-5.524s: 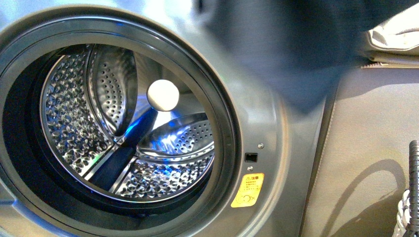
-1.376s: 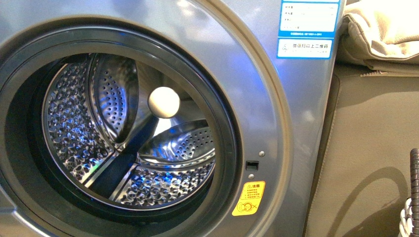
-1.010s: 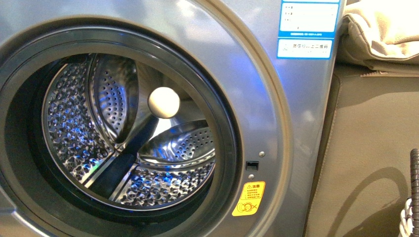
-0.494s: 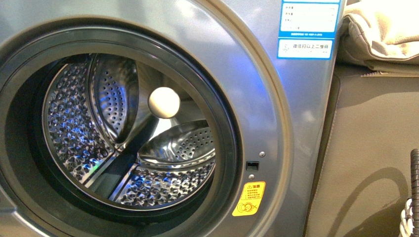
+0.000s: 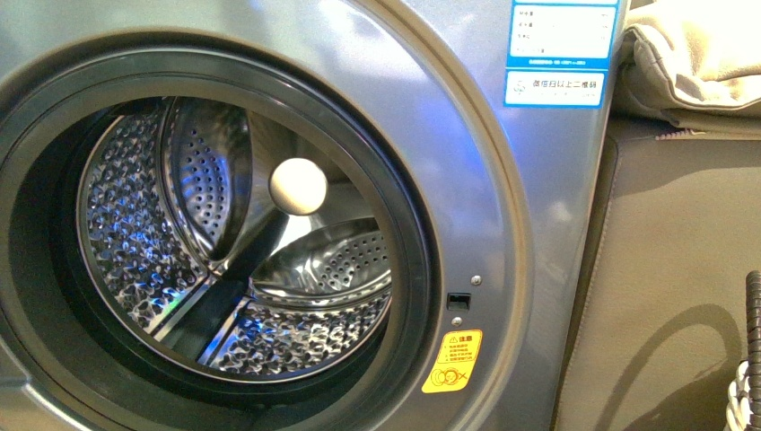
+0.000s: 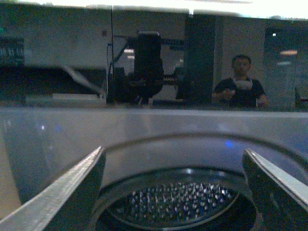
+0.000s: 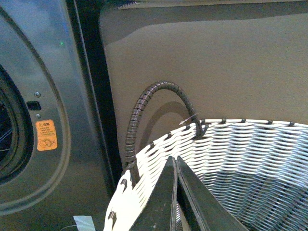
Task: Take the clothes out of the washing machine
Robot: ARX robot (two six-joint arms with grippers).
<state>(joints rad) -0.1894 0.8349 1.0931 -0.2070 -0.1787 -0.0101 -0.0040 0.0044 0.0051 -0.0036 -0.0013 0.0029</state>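
The grey-silver washing machine [image 5: 485, 180] fills the front view, its porthole open onto the perforated steel drum [image 5: 135, 233]. A pale ball [image 5: 298, 186] shows inside the drum. No dark navy garment shows in any view. My left gripper [image 6: 173, 159] is open, its fingers [image 6: 72, 187] spread wide above the drum opening [image 6: 173, 207]. My right gripper [image 7: 175, 161] is shut with nothing seen between the jaws, over the rim of the woven white basket [image 7: 231, 144]. Neither gripper shows in the front view.
A blue-white label [image 5: 561, 49] and a yellow-orange sticker [image 5: 451, 361] are on the washer front; the sticker also shows in the right wrist view [image 7: 46, 135]. A beige cushioned surface [image 5: 682, 260] stands right of the washer. The basket's dark handle [image 7: 144, 106] arches up.
The dark garment that crossed the upper right of the front view 5.5 s ago is gone from view. Over the last second nothing has visibly moved.
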